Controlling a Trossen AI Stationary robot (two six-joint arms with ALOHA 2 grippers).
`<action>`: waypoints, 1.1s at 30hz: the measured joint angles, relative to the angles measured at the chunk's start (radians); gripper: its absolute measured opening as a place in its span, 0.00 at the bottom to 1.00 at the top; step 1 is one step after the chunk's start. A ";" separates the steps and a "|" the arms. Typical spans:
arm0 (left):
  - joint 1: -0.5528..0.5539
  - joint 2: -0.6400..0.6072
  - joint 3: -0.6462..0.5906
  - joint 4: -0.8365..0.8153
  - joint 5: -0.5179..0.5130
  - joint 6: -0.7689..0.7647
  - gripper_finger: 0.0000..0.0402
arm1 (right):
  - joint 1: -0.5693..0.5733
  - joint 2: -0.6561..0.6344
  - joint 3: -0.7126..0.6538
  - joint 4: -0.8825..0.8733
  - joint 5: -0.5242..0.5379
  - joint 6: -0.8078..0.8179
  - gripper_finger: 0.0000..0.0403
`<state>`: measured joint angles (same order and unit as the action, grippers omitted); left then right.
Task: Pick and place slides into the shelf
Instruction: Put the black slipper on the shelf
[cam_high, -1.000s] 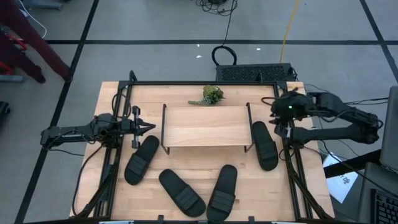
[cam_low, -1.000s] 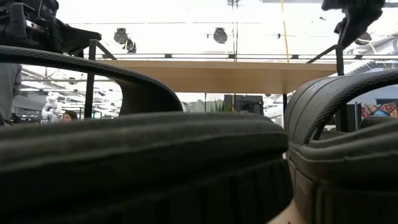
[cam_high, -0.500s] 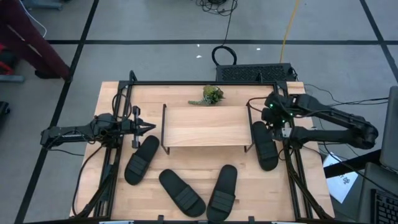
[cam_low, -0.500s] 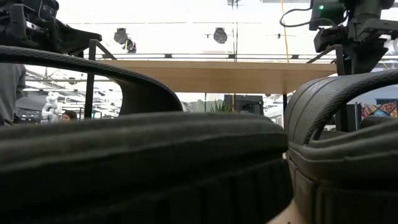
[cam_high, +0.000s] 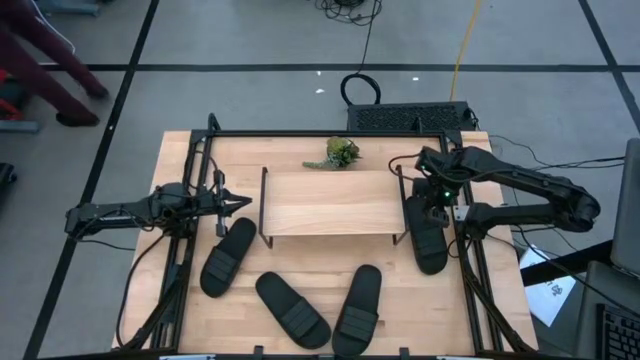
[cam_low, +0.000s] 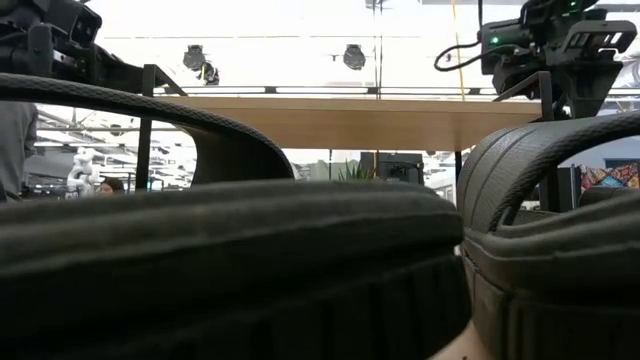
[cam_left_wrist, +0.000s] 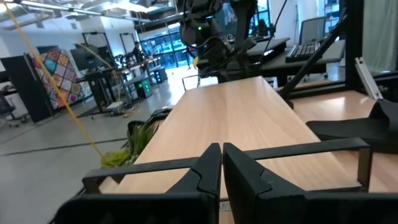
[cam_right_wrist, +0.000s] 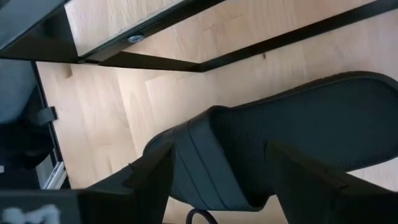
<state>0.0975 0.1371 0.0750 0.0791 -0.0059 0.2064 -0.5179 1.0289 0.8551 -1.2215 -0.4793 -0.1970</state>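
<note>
Four black slides lie flat on the table in the high view: one left of the shelf, two near the front edge, and one right of the shelf. The shelf stands mid-table on its black wire sides. My right gripper hovers open over the far end of the right slide. In the right wrist view its fingers stand either side of the ribbed strap without touching. My left gripper, shut, waits at the shelf's left side.
A small green plant lies on the table behind the shelf. The table's black frame rails run along both sides. In the low view two slides fill the foreground. A person's legs pass on the floor beyond the far left corner.
My right gripper has moved from near the table's right edge toward the left and down, ending over the far end of the slide right of the shelf. The person on the floor has walked on. The slides and the shelf have stayed put.
</note>
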 joint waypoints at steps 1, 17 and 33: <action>0.000 0.000 0.000 -0.001 0.000 0.000 0.06 | 0.000 0.000 0.000 -0.001 0.000 -0.001 0.59; 0.000 0.000 0.000 -0.009 0.001 -0.012 0.06 | 0.073 -0.001 -0.019 0.003 0.012 0.019 0.60; 0.000 0.000 0.000 -0.018 0.005 -0.055 0.06 | 0.172 -0.074 -0.043 0.024 0.138 0.081 0.60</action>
<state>0.0971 0.1372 0.0750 0.0610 -0.0010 0.1516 -0.3460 0.9554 0.8120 -1.1979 -0.3408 -0.1162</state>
